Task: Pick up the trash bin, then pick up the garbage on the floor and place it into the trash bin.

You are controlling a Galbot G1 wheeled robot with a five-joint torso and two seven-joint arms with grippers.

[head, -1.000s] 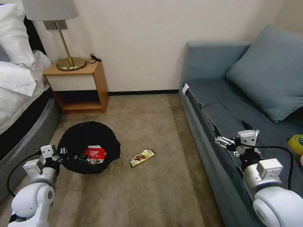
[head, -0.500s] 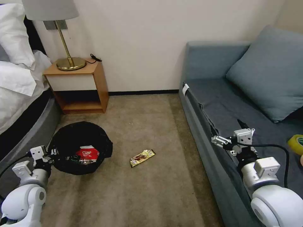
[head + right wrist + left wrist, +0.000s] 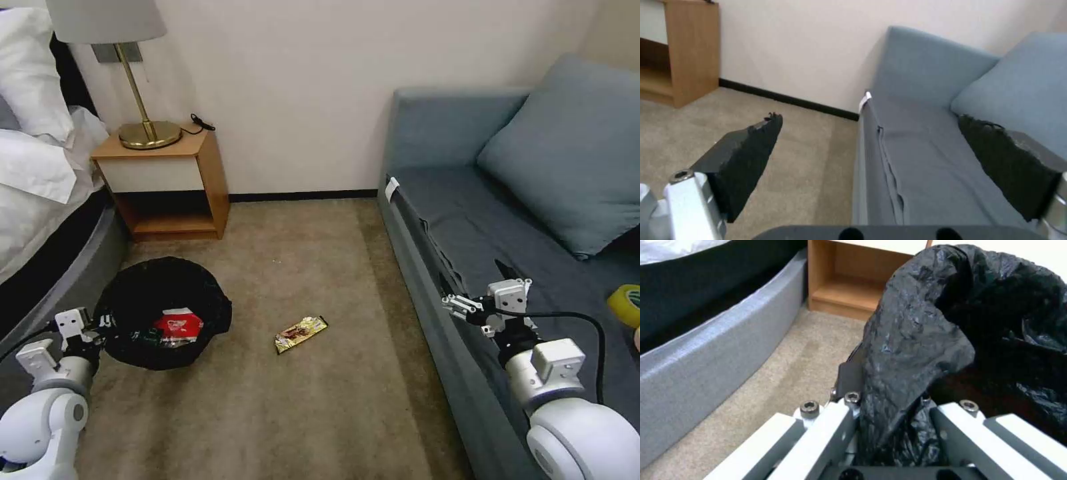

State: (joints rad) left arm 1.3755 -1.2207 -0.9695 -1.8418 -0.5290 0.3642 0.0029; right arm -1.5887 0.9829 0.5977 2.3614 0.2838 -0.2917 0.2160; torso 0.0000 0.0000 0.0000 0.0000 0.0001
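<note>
Left gripper point(image 3: 100, 325) clamps trash bin point(image 3: 160, 310) rim; wrapper point(image 3: 301, 333) on carpet.

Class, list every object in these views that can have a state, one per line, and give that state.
trash bin: held up off the carpet, open-topped, holding a red-and-white packet.
left end effector: shut on the trash bin's black liner rim.
right end effector: open, empty, above the sofa edge.
gold-brown snack wrapper: flat on the carpet, outside the bin.
lamp: upright on the nightstand.
</note>
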